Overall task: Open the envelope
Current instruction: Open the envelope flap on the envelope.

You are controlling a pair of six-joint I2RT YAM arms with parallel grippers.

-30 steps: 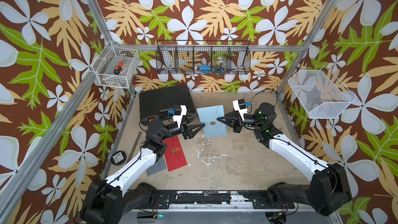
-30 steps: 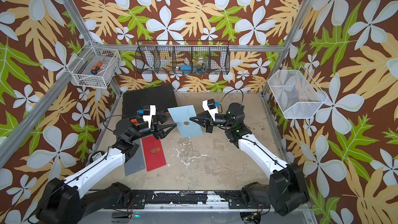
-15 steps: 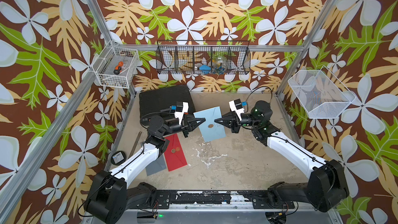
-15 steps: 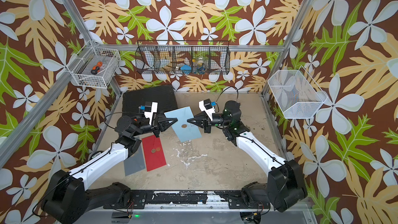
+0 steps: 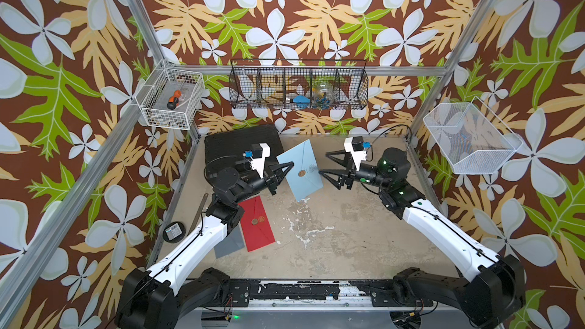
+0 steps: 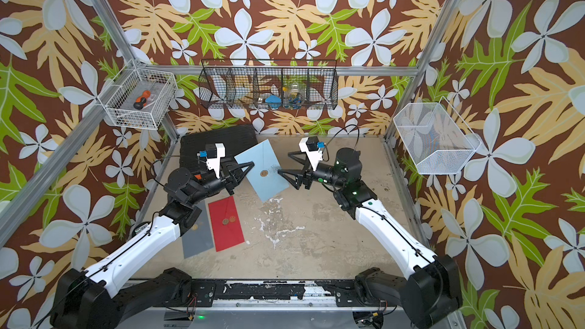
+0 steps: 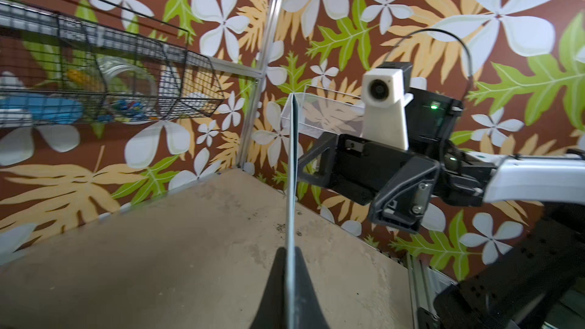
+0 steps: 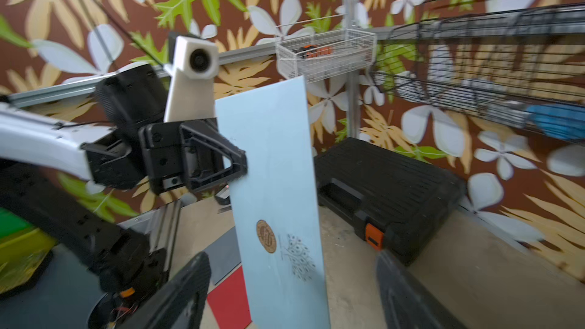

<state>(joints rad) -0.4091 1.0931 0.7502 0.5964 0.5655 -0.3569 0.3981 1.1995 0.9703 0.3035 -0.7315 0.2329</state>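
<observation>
Your left gripper [image 5: 286, 167] pinches the light-blue envelope [image 5: 302, 169]; your right gripper [image 8: 294, 283] gapes empty, the right wrist view alone showing its seal [image 8: 266, 236].

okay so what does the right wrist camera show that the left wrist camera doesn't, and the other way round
Only the right wrist view shows the light blue paper envelope's face with its round brown seal, the left gripper pinching its edge, and the black plastic tool case. Only the left wrist view shows the envelope edge-on, a thin line between the fingers, with the right gripper open beyond it. Both show the envelope and the black wire basket.
</observation>
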